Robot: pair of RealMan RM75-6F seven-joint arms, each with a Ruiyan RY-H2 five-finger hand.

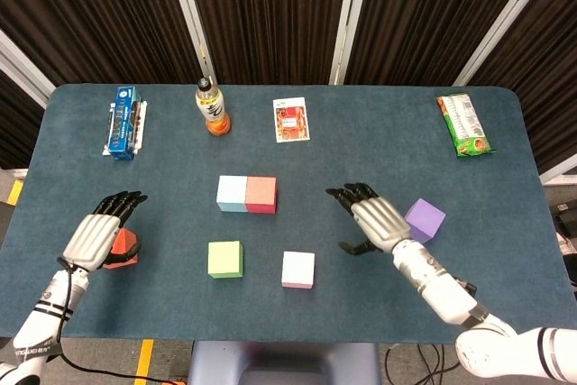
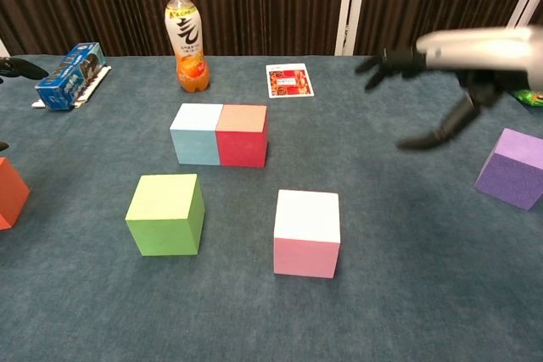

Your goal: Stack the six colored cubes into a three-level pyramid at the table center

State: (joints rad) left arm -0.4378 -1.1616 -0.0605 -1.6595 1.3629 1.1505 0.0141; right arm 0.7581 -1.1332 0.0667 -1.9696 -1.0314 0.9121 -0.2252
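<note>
**Cubes spread, none stacked; both robot hands empty**

My left robot hand (image 1: 90, 238) hangs at the tabletop's (image 1: 379, 146) 8 o'clock edge, fingers spread, nothing held. The orange cube (image 1: 122, 249) sits just beside it at its 4 o'clock, partly hidden; I cannot tell whether they touch. In the chest view only the cube's corner shows at the left border.

Far back at 10 o'clock lies a blue packet (image 1: 123, 122). A drink bottle (image 1: 212, 107) stands upright at 11 o'clock.

Near the centre, the light blue cube (image 1: 232, 193) and red cube (image 1: 261, 194) sit side by side, faces touching, blue on the left. At 6 o'clock from the blue one, well apart, rests the green cube (image 1: 225, 259). The pink cube (image 1: 298, 270) lies to the green one's 3 o'clock, apart from it, with a gap between.

A small printed card (image 1: 290, 120) lies flat at 12 o'clock.

My right robot hand (image 1: 374, 222) hovers above the cloth at 4 o'clock from the red cube, fingers apart and slightly curled, gripping nothing. The purple cube (image 1: 424, 220) sits just beside it at 3 o'clock, turned askew to the others.

A green snack bag (image 1: 465, 124) lies at 2 o'clock.
</note>
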